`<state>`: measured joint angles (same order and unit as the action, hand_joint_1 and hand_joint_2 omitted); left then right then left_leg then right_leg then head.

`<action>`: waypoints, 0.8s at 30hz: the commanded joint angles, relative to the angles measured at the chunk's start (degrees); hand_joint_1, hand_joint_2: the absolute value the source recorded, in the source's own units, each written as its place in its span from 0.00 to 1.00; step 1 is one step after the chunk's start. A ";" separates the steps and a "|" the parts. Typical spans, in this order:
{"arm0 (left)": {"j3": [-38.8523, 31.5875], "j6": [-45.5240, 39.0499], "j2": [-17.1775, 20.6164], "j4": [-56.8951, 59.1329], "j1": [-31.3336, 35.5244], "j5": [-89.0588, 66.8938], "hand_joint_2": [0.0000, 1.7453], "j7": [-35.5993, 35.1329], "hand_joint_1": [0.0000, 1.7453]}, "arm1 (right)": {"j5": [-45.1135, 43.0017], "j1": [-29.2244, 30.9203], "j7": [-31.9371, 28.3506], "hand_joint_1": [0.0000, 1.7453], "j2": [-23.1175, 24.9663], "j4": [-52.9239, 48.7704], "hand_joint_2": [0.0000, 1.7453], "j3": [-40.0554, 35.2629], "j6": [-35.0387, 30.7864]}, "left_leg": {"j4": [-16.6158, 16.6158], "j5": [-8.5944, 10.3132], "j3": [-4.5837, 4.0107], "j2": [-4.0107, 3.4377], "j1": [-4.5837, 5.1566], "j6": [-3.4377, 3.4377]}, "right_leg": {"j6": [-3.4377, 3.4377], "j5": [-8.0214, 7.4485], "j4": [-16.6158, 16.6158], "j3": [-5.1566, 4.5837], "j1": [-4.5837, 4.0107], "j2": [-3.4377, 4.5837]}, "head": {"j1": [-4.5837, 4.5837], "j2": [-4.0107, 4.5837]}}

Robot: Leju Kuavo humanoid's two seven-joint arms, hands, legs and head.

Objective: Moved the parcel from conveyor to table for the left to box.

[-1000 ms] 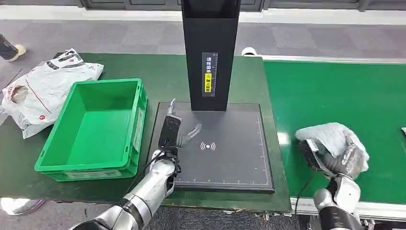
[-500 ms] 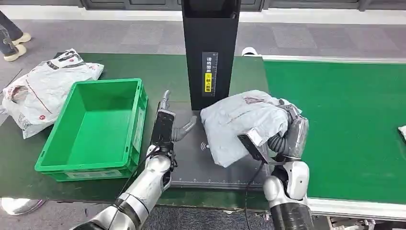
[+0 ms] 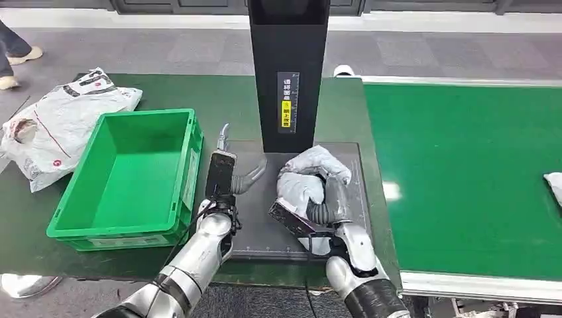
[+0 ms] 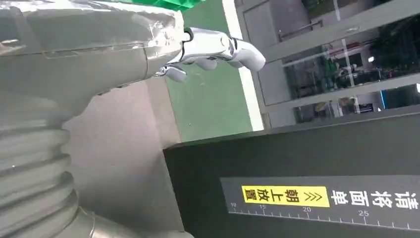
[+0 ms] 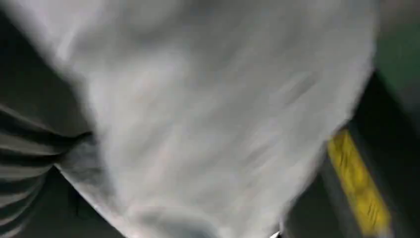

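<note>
The parcel [image 3: 306,177], a soft grey-white bag, is over the dark scanning plate [image 3: 262,228] on the table, just in front of the black upright column [image 3: 287,73]. The right hand [image 3: 317,207] comes from below and grasps it from its near side. I cannot tell surely if the bag already rests on the plate or hangs a little above it, because the hand covers its lower edge and the right wrist view is blurred, showing mostly the pale wrapping.

The left hand [image 3: 232,169] waits on the left part of the same plate, between the green crate [image 3: 189,172] and the parcel. It holds nothing, and its fingers [image 3: 255,173] are apart and point forward, past the bag's left side. So the parcel lies to the right of the left hand, near but not touching, and the crate is just beside that hand on the other side. The long axis of the bag seems to run from the column toward the robot, a little tilted.

For boxing, the left hand is well placed: I think it needs only a short reach to the right once the right hand lets go.
</note>
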<state>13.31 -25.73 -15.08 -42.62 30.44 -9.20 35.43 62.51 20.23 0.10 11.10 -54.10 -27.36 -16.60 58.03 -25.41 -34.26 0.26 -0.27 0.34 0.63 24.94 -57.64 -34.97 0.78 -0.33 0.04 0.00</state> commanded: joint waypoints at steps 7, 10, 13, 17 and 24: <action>2.13 1.43 2.35 3.33 2.42 1.41 1.00 -0.34 0.00 | -0.76 4.65 1.88 0.00 -9.36 9.23 1.00 -11.20 8.59 | -0.07 0.04 0.44 0.08 -0.01 -0.02 | -0.01 -0.04 0.20 0.55 -0.01 -0.13 | 0.00 0.00; 2.13 1.43 2.35 3.33 2.42 1.41 1.00 -0.34 0.00 | -0.76 4.65 1.88 0.00 -9.36 9.23 1.00 -11.20 8.59 | -0.08 0.04 0.46 0.07 0.00 -0.02 | 0.01 -0.06 0.21 0.57 0.00 -0.12 | 0.00 0.00; 1.95 1.94 2.35 2.77 2.13 2.00 1.00 -0.46 0.00 | -2.45 4.30 1.37 0.00 -9.38 7.94 1.00 -10.02 7.71 | -0.04 0.03 0.46 0.08 -0.01 -0.02 | 0.01 -0.09 0.19 0.58 -0.02 -0.13 | 0.00 0.00; 1.36 2.57 2.32 -0.89 0.37 2.51 1.00 -1.09 0.00 | -7.72 4.07 -0.46 0.00 -7.07 2.27 1.00 -2.45 -2.00 | -0.02 0.03 0.45 0.02 0.03 -0.03 | 0.01 -0.10 0.13 0.52 0.02 -0.08 | 0.00 0.00; 2.61 1.26 1.64 -3.63 -0.85 1.17 1.00 -0.48 0.00 | -21.22 -1.90 -12.71 0.00 -5.51 -3.94 1.00 7.05 -16.72 | 0.00 0.02 0.36 0.10 0.02 -0.03 | 0.02 -0.08 0.12 0.48 0.01 -0.13 | 0.00 0.00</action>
<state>13.31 -23.69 -14.14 -44.63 29.68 -7.12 34.64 49.11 22.82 -5.14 4.65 -53.39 -31.33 -25.90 58.05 -25.38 -33.91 0.28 -0.23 0.31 0.67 24.82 -57.56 -34.53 0.82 -0.38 0.04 0.00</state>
